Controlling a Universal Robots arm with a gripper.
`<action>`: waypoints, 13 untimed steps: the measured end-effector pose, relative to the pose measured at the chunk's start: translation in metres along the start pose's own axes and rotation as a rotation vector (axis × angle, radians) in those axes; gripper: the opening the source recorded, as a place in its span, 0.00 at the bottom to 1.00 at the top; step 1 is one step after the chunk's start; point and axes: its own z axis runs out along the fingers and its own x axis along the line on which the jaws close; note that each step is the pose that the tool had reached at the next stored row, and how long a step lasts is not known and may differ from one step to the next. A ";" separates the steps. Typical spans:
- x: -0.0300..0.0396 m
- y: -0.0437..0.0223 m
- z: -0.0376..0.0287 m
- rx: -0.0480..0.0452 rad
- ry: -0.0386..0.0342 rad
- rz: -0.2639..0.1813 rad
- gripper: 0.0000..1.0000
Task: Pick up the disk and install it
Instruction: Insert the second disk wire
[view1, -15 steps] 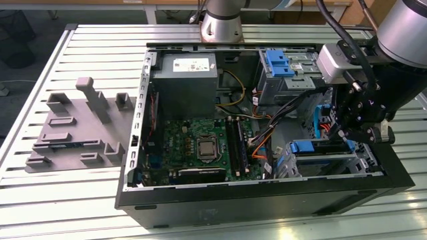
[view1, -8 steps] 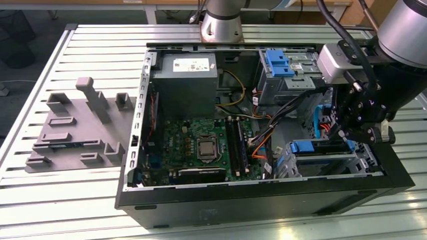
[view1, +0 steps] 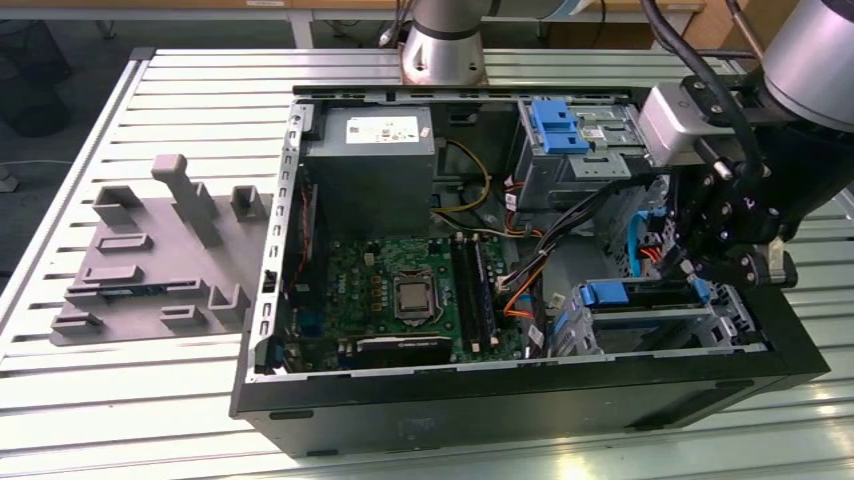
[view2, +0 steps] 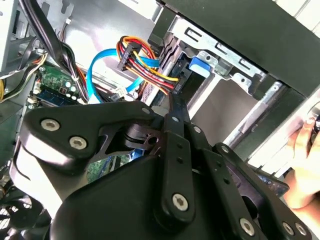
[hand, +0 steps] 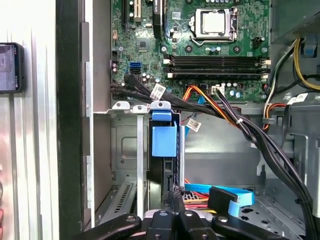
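The disk (view1: 623, 294) stands on edge in the metal drive cage (view1: 667, 330) at the near corner of the open computer case, on the exterior view's right. Its bright blue carrier tab (hand: 164, 141) faces out of the slot, and the dark drive edge runs below it. My gripper (view1: 694, 270) hangs over that cage. In the first wrist view the gripper (hand: 173, 197) has its fingers pressed together right at the disk's edge. In the second wrist view the shut fingertips (view2: 175, 102) point at the blue tab (view2: 200, 64), with nothing seen between them.
Bundled power and data cables (hand: 240, 125) cross beside the cage. The motherboard (view1: 400, 290) covers part of the case floor. A second blue bracket (view1: 554, 125) sits in the far bay. A grey fixture block (view1: 147, 250) lies on the slatted table. A person's hand (view2: 306, 165) is near the case.
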 end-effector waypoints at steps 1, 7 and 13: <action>0.0000 -0.0001 -0.0033 0.0000 0.0000 0.000 0.11; 0.0031 0.0105 -0.0088 0.0001 -0.0012 0.000 0.11; 0.0035 0.0217 -0.0189 0.0003 -0.0042 0.000 0.11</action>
